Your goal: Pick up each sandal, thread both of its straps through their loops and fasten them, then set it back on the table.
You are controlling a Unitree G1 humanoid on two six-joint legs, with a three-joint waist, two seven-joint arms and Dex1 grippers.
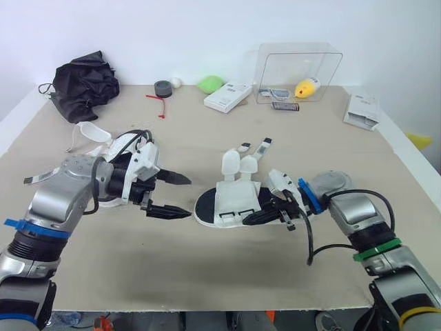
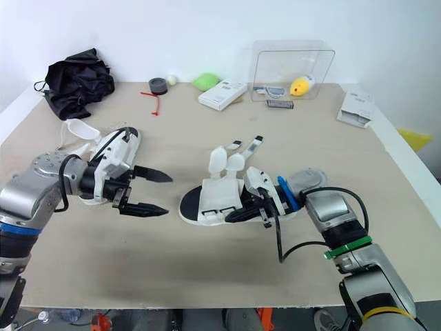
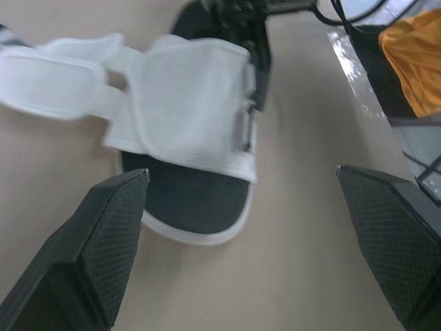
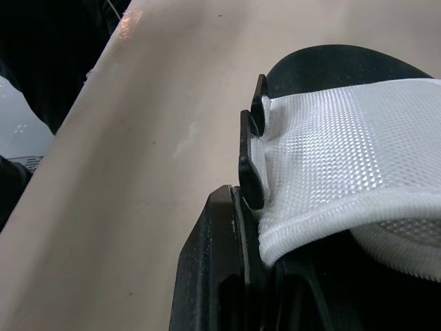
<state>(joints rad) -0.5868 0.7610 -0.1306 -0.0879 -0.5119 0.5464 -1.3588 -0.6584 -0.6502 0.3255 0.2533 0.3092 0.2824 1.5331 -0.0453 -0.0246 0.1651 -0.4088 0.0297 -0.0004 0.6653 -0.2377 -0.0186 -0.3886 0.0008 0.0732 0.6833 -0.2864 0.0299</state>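
Two white mesh straps cross the black-soled sandal [image 1: 231,200], their loose tails flaring up on the side away from the right hand [image 1: 256,216]. That hand is clamped on the sandal's near edge by the black loops [image 4: 251,145]. The sandal lies flat on the beige bench [image 1: 207,262]. The left hand [image 1: 187,196] hangs near its rounded end, fingers spread wide.

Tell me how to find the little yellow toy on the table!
Look along the far edge of the table, right of the middle, where a clear plastic box stands. The yellow toy lies inside it, at its right end. It's rounded and bright; the packet beside it is flat.
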